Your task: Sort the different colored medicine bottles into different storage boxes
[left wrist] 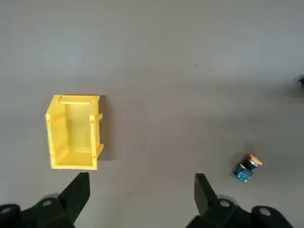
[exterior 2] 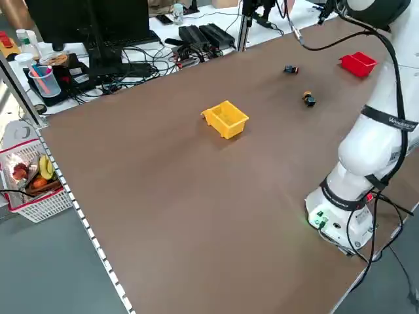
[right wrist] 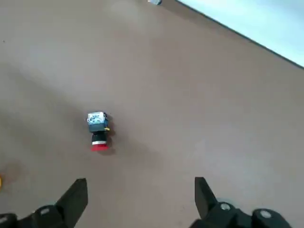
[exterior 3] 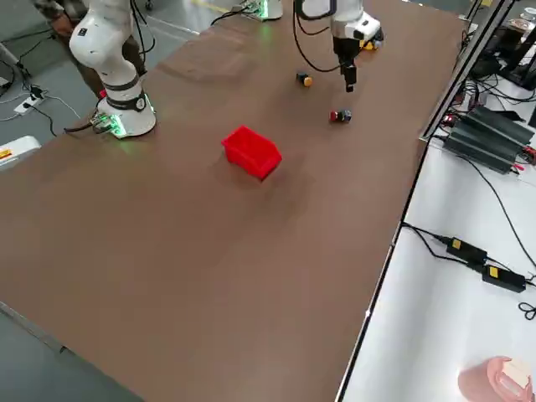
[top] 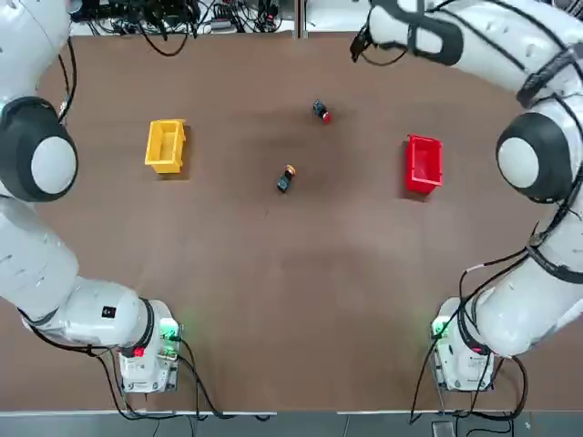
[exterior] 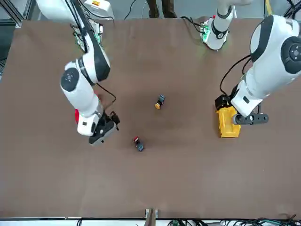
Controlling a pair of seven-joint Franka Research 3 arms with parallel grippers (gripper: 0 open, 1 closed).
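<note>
Top view first, reading across the table: my left gripper hangs high over the left side, fingers spread wide and holding nothing. Its wrist view looks straight down on the yellow box, which I can see into and which has nothing in it. Near the table's middle lies the orange-capped bottle, tipped on its side, long axis running roughly toward and away from the bases with a slight slant, cap at the far end. It sits between the two boxes, well apart from both, a little nearer the yellow one.

Farther back and slightly right lies the red-capped bottle, also on its side, with the cap pointing toward the red box. My right gripper is up over the far edge, fingers wide apart and empty. In the front view it hangs just beside this bottle, on the right arm's own side, so I judge the right arm the nearer one for that pick. It would need to shift toward the centre and descend, closing across the bottle's short width. The red box, on the right side, looks empty from the right side view. Neither bottle is sorted yet.
</note>
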